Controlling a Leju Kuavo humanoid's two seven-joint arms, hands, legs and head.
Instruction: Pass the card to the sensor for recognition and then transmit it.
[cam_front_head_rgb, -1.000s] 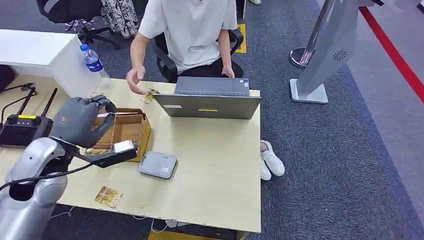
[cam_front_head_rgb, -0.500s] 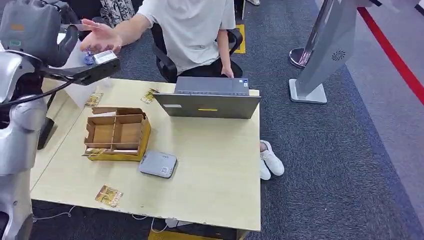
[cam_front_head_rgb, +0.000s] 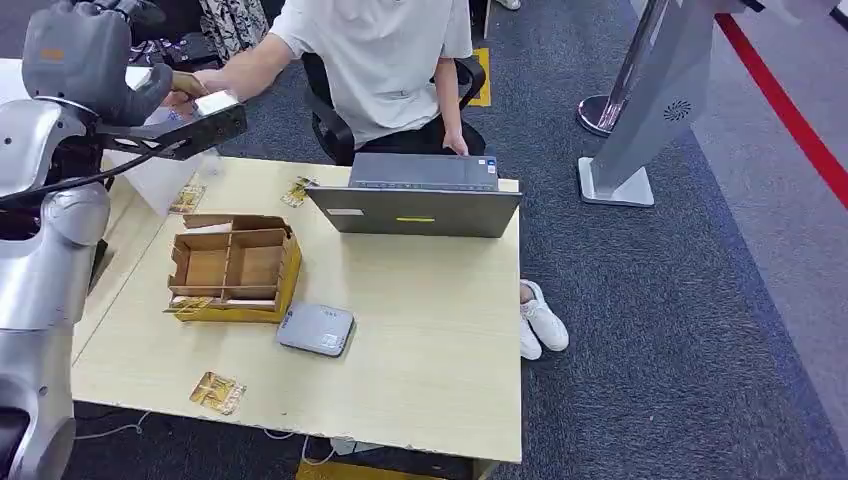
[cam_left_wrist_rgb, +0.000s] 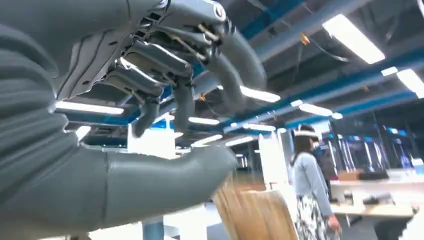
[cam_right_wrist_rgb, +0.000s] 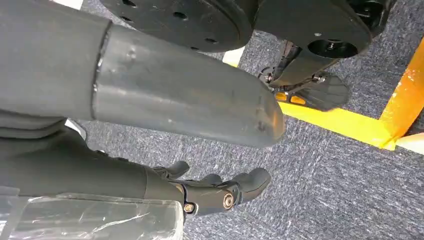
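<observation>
Head view: grey carpet with a red stripe, pale wooden table (cam_front_head_rgb: 420, 330). On it a cardboard divider box (cam_front_head_rgb: 235, 267), a grey sensor (cam_front_head_rgb: 316, 329) just beside the box, a laptop (cam_front_head_rgb: 415, 198), and loose cards, one near the front edge (cam_front_head_rgb: 217, 391). Left hand (cam_front_head_rgb: 85, 55) raised high past the table's far left corner; a seated person's hand (cam_front_head_rgb: 190, 85) reaches to it.

Left wrist view: ceiling lights; left hand's fingers (cam_left_wrist_rgb: 160, 62) curled above the thumb, apart from it. A blurred tan card (cam_left_wrist_rgb: 255, 215) just beside the thumb tip; cannot tell if it is gripped.

Right wrist view: carpet, yellow floor tape; right hand (cam_right_wrist_rgb: 220, 190) hangs, fingers loosely curled, holding nothing.
</observation>
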